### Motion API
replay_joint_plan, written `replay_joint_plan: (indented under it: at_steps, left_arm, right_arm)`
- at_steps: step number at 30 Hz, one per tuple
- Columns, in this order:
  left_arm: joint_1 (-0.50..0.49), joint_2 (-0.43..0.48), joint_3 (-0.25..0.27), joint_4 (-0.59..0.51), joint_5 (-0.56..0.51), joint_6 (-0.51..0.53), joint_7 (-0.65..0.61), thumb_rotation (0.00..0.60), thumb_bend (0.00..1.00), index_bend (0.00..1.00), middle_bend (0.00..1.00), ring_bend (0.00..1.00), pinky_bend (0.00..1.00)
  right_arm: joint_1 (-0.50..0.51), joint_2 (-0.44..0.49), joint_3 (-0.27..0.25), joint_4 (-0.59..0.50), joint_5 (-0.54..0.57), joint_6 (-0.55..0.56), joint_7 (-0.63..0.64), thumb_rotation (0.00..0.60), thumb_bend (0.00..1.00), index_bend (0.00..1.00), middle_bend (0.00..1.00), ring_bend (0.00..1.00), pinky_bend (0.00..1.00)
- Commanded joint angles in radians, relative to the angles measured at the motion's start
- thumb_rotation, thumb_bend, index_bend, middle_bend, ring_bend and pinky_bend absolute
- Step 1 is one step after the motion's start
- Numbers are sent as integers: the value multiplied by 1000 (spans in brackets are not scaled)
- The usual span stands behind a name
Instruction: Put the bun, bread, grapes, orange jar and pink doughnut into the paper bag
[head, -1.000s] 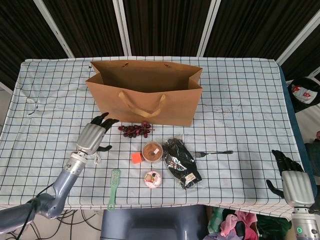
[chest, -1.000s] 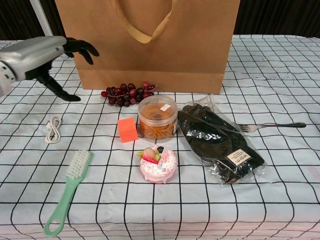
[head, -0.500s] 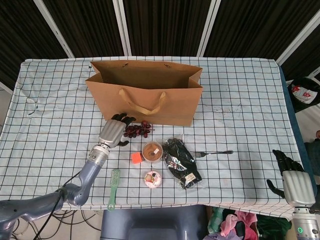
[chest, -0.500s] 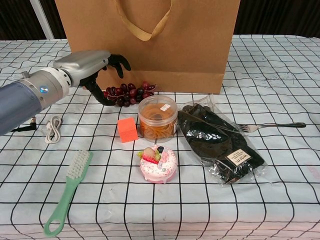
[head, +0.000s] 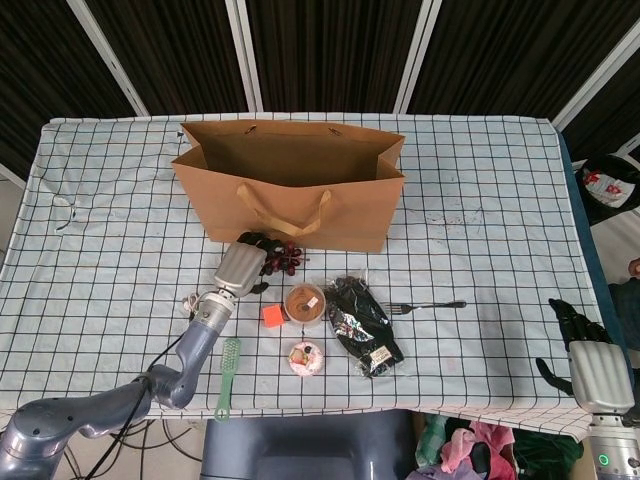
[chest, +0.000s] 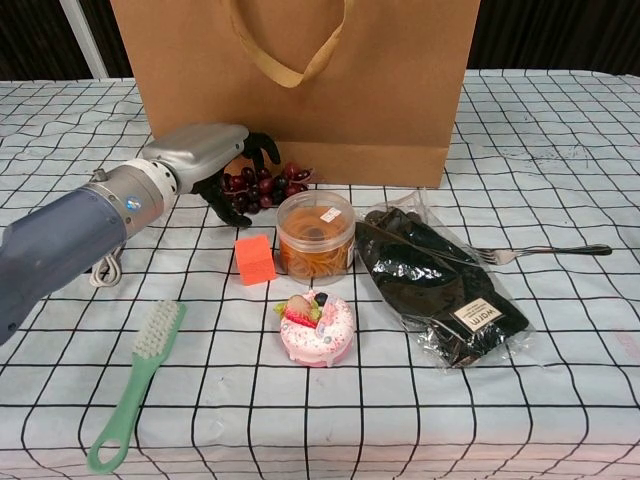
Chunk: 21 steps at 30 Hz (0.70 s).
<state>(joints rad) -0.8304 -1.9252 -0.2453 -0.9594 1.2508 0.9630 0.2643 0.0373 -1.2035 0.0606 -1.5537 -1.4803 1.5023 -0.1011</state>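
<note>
Since the earlier frame, left hand (chest: 215, 160) has travelled right to the grapes (chest: 268, 186) lying against the bag (chest: 300, 90), fingers curling over them though actual grip cannot be told, apparently for bagging.

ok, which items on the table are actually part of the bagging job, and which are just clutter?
Part of the job: grapes, under the left robot hand; orange jar; pink doughnut; paper bag. No bun or bread visible on the table.

Clutter: green brush, orange cube, packaged black gloves, fork, white cable.
</note>
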Motion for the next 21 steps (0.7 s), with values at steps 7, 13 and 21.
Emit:
replay_joint_plan:
  at_steps: [7, 13, 21]
  left_arm:
    - [-31, -65, 10, 91, 34, 27, 5, 600, 256, 273, 361, 220, 244]
    - [-40, -97, 7, 145, 32, 28, 16, 600, 259, 283, 372, 228, 253]
    - [-37, -108, 11, 170, 41, 42, 3, 600, 317, 351, 465, 326, 367]
  right_arm:
    - [-1, 4, 0, 0, -3, 2, 12, 600, 208, 75, 110, 188, 249]
    - [-2, 7, 1, 0, -3, 4, 20, 600, 208, 75, 110, 188, 249]
    - [-3, 9, 1, -1, -5, 6, 25, 600, 208, 75, 110, 188, 249]
